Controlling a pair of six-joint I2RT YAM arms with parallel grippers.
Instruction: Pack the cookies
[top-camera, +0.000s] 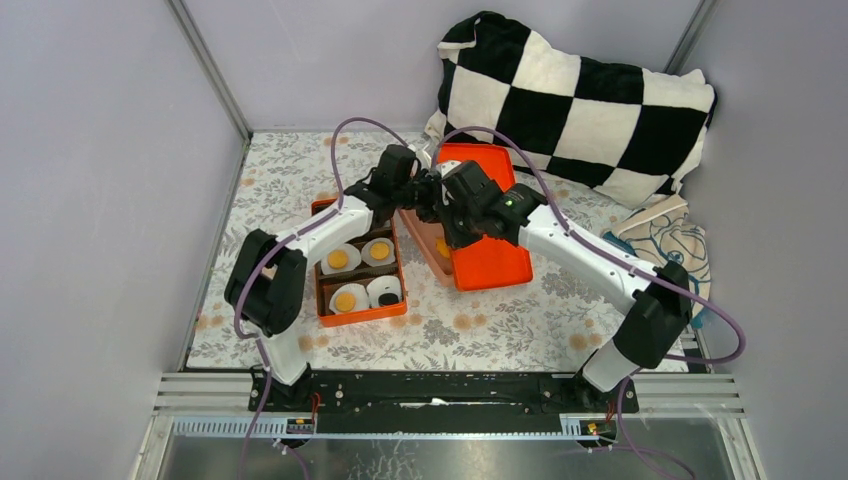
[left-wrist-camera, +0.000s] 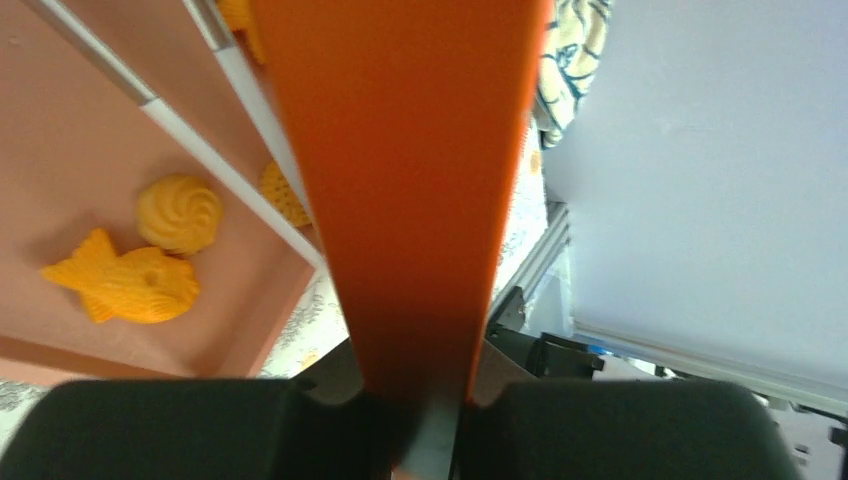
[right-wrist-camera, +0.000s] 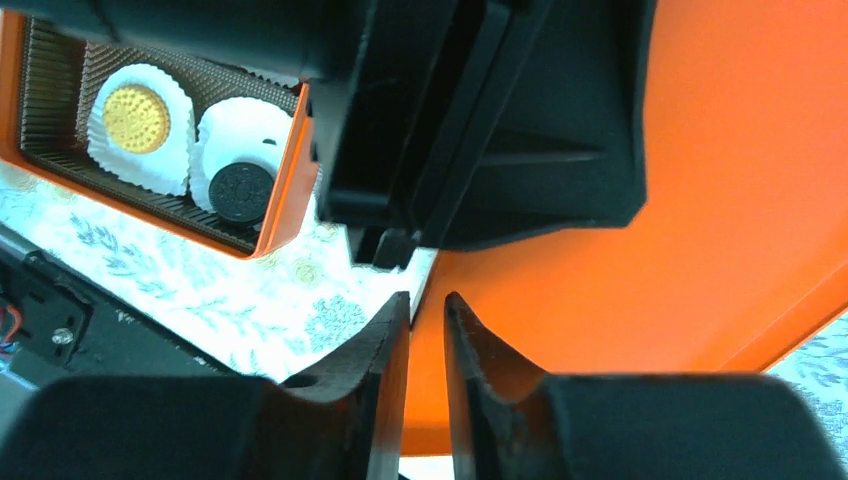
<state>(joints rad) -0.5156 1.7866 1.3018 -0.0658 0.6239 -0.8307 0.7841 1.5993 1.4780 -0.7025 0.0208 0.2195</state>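
Cookies (top-camera: 338, 259) in cups (top-camera: 372, 288) inside box (top-camera: 357, 317); left tool (left-wrist-camera: 410, 398) grips lid (left-wrist-camera: 400, 150).

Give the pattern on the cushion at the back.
The cushion is black-and-white checkered; top external view shows it best.

I count four white paper cups (top-camera: 327, 258), at least four golden cookies (top-camera: 338, 259), one black cookie (top-camera: 388, 298), one fish-shaped cookie (left-wrist-camera: 125, 283), one swirl cookie (left-wrist-camera: 180, 213), one orange lid (top-camera: 490, 262), one pillow (top-camera: 570, 100).
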